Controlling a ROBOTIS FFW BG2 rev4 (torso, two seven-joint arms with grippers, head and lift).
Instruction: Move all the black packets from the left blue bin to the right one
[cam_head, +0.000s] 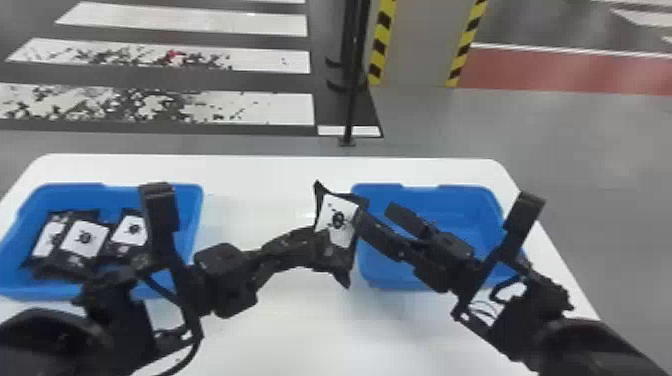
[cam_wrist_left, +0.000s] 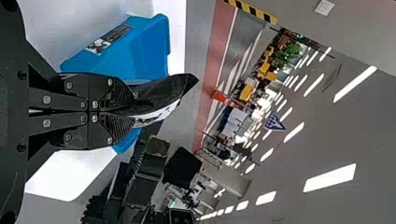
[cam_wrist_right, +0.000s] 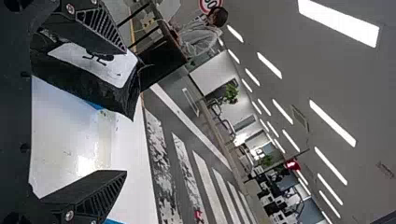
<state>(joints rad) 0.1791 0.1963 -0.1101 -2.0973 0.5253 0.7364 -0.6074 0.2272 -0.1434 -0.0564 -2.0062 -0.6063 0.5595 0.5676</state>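
Floor: grey floor running back past the table, with white crossing stripes on the left side and a red band on the right.
White table: in front of the robot, with a bin toward each side.
Left blue bin: on the table's left side, partly behind the left arm.
Right blue bin: over on the right side, with the right arm crossing in front of part of it.
Left gripper: out over the middle of the table, its jaws closed on one packet and nipping it near an end, from what I can see.
Right gripper: in front of the right bin, jaws spread well apart; one finger lies right by the held packet, the other is clear of it. Whether that near finger touches, I can't tell.
Packets in the left bin: at least three, black with white labels, lying close together.
Held packet: up above the table between the bins, close to the right one, tilted, its white label toward the head camera.
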